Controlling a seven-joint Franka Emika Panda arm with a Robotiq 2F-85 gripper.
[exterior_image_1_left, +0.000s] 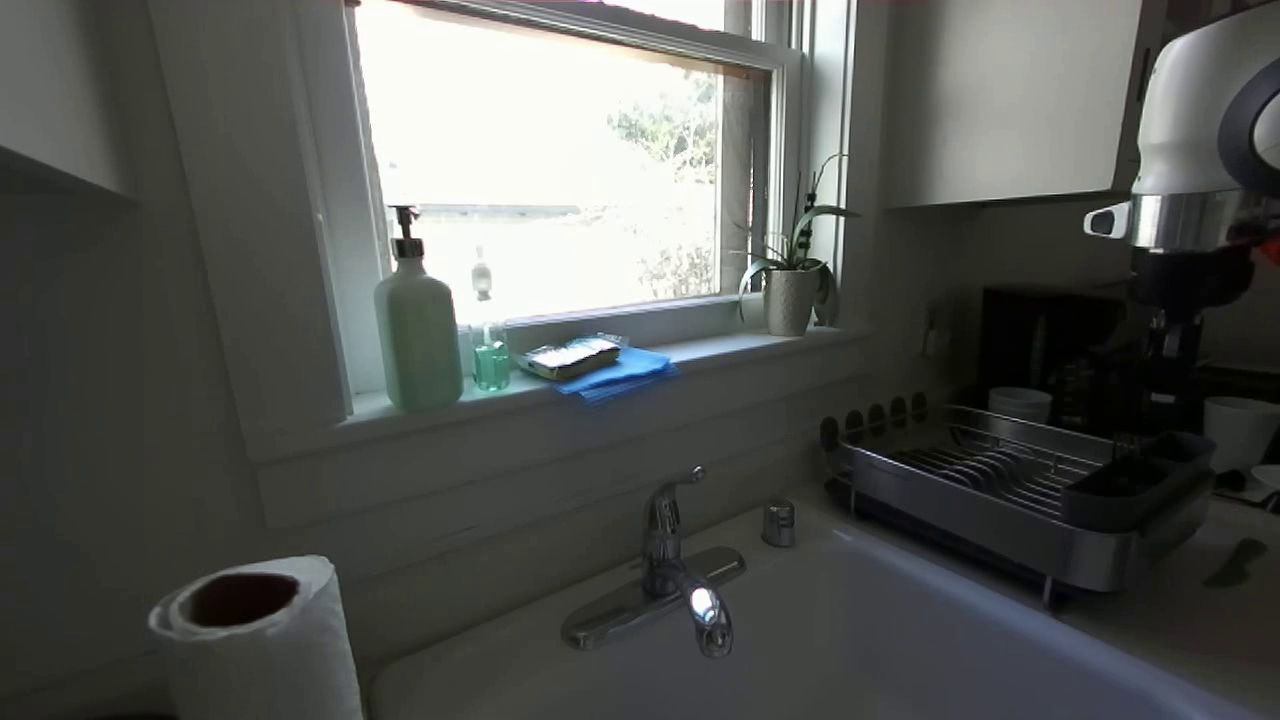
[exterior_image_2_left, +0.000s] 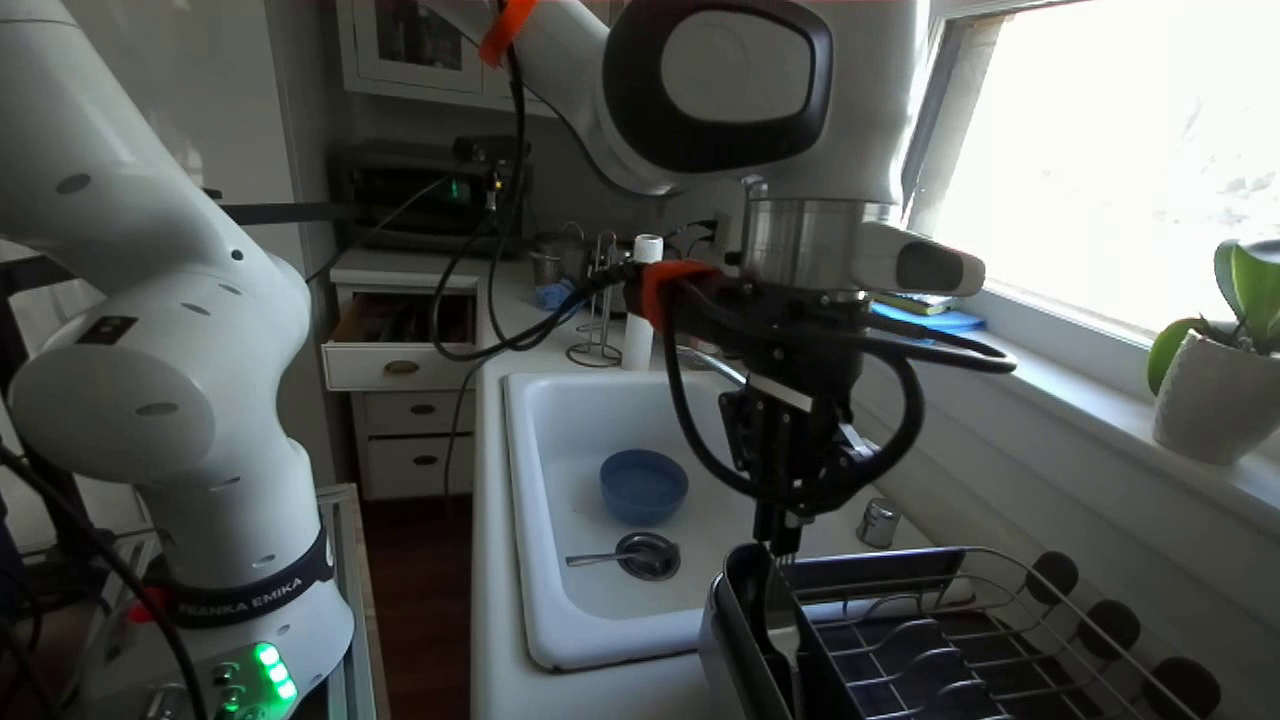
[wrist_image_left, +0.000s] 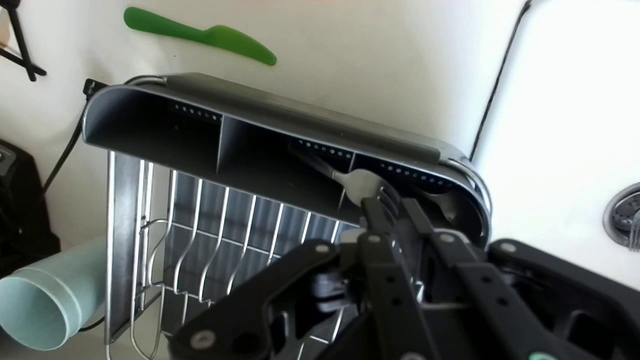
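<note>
the fork (wrist_image_left: 360, 185) is stood in the caddy (wrist_image_left: 250, 175), its dark handle let down into the middle compartment and its head tilted toward the end one, tines up; the slant is probably owed to the compartment being far roomier than the handle. the pincer (wrist_image_left: 392, 204) is held right over the tines, its fingers (wrist_image_left: 374, 215) slightly apart, with the tines seen in the narrow gap; whether they are touched cannot be told. a downward pose is presumably favoured because the sides are walled off by the caddy. a spoon-like piece (wrist_image_left: 447, 202) is lodged in the end compartment. the caddy is set along the end of the rack (exterior_image_1_left: 960, 515), and holes are pierced low in it, most likely for draining. the rack is placed just beside the sink (exterior_image_2_left: 555, 480), probably so that drips are kept near it. on the table (wrist_image_left: 350, 65), a green knife (wrist_image_left: 220, 37) is laid flat near the caddy, and a pale cup (wrist_image_left: 82, 285) is seen beside the rack. in the sink, a blue bowl (exterior_image_2_left: 645, 490) is set upright. by the window, a soap bottle (exterior_image_1_left: 418, 330) is stood on the sill (exterior_image_1_left: 730, 348), likely for reach from the faucet (exterior_image_1_left: 662, 540).
</note>
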